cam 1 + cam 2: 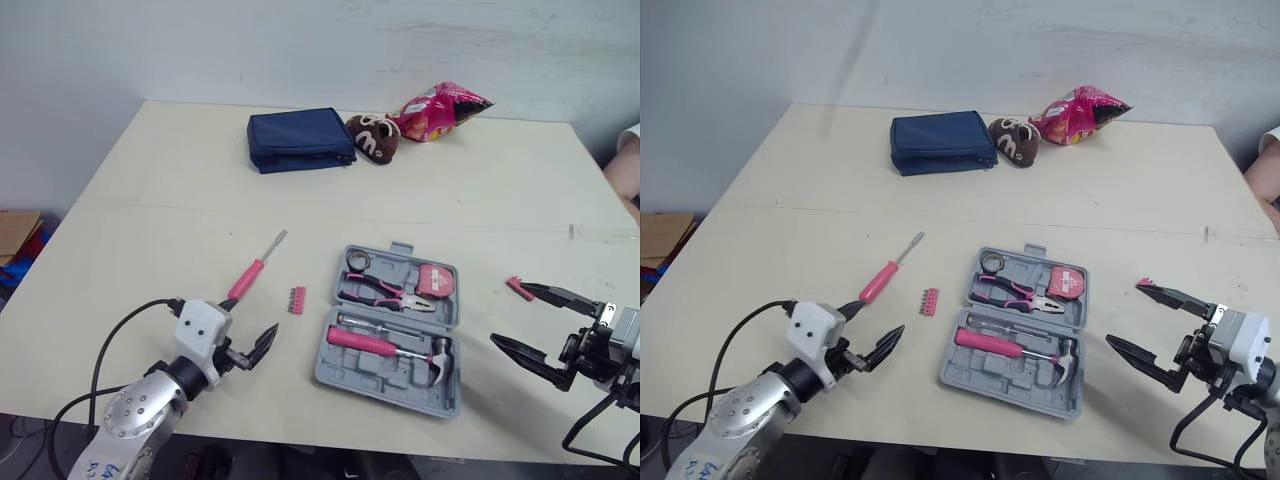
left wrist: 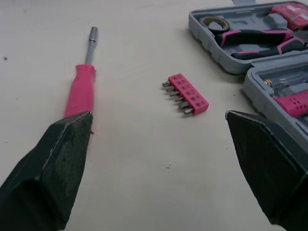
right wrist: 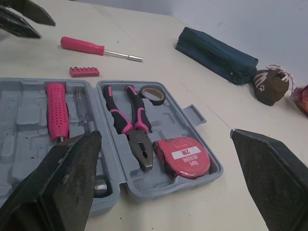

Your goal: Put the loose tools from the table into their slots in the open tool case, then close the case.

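Nearest of all, the left gripper [image 1: 248,326] hangs low over the table [image 1: 150,190] with its jaws spread wide and empty, which looks like the set-up for a pick. The pink-handled screwdriver [image 1: 255,267] lies with the butt of its handle just ahead of one fingertip and its shaft pointing away. The pink bit strip [image 1: 296,299] sits farther ahead, roughly on the line between the two fingers. The open tool case [image 1: 372,386] lies beyond the other finger.

The right gripper [image 1: 511,314] is on the case's far side, also released and holding nothing. A small pink piece [image 1: 518,288] rests right at its upper fingertip; I cannot tell whether they touch.

The pliers [image 1: 385,293], tape measure [image 1: 435,280] and hammer [image 1: 385,345] are already in their slots. I'd say the loose tools lie to either side of the case so that each arm takes what is in front of its own jaws, and the lid has to stay open until they are in.
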`<action>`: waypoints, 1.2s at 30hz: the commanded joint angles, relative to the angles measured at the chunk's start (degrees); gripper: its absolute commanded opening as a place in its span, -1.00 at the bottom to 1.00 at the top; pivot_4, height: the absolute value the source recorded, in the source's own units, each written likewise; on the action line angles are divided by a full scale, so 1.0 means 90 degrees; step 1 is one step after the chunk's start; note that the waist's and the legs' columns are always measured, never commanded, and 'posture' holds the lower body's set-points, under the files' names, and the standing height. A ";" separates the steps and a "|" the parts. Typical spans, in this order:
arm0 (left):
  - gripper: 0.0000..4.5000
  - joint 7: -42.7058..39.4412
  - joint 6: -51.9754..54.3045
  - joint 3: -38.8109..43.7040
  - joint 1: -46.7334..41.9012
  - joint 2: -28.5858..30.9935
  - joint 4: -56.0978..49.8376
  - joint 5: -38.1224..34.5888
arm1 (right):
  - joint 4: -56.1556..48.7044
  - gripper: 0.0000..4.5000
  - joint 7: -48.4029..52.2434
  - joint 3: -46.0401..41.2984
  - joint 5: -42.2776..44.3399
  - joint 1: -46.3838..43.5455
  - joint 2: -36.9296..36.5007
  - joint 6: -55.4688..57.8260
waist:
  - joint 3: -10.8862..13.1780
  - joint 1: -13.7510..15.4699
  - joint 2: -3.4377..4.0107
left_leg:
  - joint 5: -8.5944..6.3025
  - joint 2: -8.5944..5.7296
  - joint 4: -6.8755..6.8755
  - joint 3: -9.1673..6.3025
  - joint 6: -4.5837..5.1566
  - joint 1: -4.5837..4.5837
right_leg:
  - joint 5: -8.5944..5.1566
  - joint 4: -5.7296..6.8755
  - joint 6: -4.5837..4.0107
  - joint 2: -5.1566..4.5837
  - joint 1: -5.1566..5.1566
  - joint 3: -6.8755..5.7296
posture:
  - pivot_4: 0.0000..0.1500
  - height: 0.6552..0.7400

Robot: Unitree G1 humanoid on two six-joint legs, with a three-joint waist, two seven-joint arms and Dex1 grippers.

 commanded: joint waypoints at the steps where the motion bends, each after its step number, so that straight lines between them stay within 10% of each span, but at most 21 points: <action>1: 0.99 0.0236 0.0146 -0.0415 -0.0282 -0.0187 0.0082 0.0277 | -0.0254 1.00 0.0025 -0.0078 0.0140 0.0081 0.0037 -0.0010 | 0.0000 -0.0001 0.0001 | 0.0000 0.0000 -0.0001 0.0000 0.0000 0.0000 | 0.0000 0.0000 0.0000 0.0000 0.0000 0.0000 | 1.00 1.00; 32: 0.99 0.2059 0.1134 -0.1793 -0.1107 -0.2175 0.1492 0.2034 | -0.1344 1.00 -0.0290 -0.0351 0.0441 0.0165 -0.0424 0.1089 | 0.0003 -0.0003 -0.0005 | 0.0003 -0.0005 -0.0004 0.0002 0.0004 0.0000 | 0.0002 -0.0002 0.0004 0.0003 0.0025 0.0010 | 1.00 1.00; 36: 0.44 0.2097 0.1206 -0.1733 -0.1072 -0.2267 0.1542 0.2060 | -0.1355 1.00 -0.0312 -0.0322 0.0417 0.0078 -0.0412 0.1165 | 0.0004 -0.0005 -0.0007 | 0.0011 -0.0005 -0.0005 0.0002 0.0002 0.0001 | 0.0001 -0.0002 0.0003 0.0004 0.0025 0.0010 | 1.00 1.00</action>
